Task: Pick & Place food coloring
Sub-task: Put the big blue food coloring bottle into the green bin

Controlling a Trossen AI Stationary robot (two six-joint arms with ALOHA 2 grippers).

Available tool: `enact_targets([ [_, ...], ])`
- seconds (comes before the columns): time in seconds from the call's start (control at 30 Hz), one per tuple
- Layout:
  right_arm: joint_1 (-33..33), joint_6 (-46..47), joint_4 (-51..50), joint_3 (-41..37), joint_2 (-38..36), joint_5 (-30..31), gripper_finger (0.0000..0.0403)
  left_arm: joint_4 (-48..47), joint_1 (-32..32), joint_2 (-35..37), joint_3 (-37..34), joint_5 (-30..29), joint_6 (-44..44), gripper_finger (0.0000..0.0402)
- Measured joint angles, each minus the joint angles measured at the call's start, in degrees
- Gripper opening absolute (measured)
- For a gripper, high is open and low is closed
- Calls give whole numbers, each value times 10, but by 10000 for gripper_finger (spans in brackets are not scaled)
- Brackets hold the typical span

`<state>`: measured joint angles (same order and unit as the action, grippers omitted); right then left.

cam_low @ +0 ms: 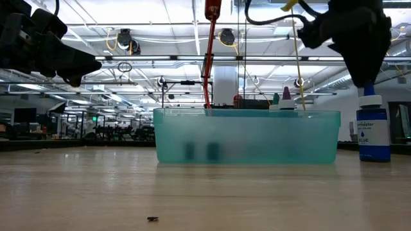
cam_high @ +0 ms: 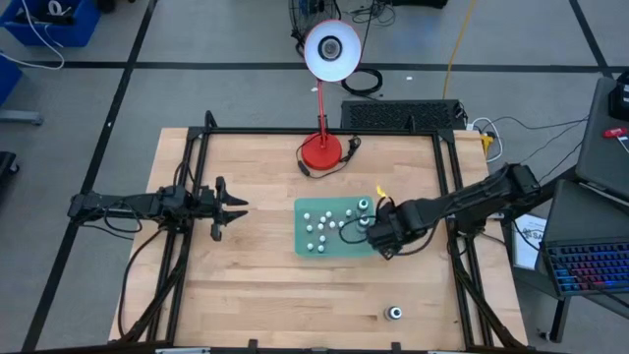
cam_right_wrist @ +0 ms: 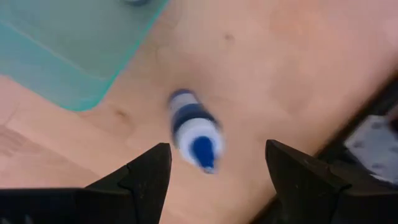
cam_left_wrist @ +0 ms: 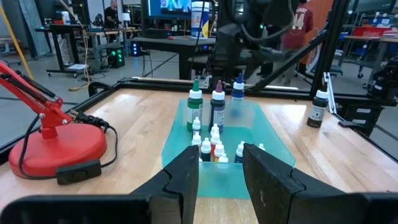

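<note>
Nearest in the low view, "BLUE" is read on a blue-capped bottle (cam_low: 373, 127) standing on the table (cam_high: 256, 275) beside the green tray (cam_high: 334, 246). Above that bottle the right gripper (cam_right_wrist: 214, 168) is seen spread, holding nothing. Farther off, the left gripper (cam_left_wrist: 221, 168) is held narrowly parted, empty, facing the tray's bottles (cam_left_wrist: 216, 106).

Small bottles (cam_high: 324, 224) upright, blue-capped bottle (cam_high: 394, 313) apart
</note>
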<state>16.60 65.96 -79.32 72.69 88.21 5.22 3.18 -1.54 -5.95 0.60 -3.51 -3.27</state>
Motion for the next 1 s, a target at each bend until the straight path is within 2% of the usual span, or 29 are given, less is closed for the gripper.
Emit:
enact_targets([
  [0.13, 0, -9, 68, -41, 1, -24, 247, 0, 0, 0, 0, 0, 0, 127],
  [0.4, -1, -7, 117, -111, 0, -39, 247, 0, 0, 0, 0, 0, 0, 127],
  [0.77, -1, -8, 151, -126, 0, -25, 246, 0, 0, 0, 0, 0, 0, 127],
  [0.87, -1, -10, 151, -126, 0, -22, 234, 0, 0, 0, 0, 0, 0, 127],
  [1.0, -1, -18, 151, -126, 0, -21, 188, 0, 0, 0, 0, 0, 0, 127],
])
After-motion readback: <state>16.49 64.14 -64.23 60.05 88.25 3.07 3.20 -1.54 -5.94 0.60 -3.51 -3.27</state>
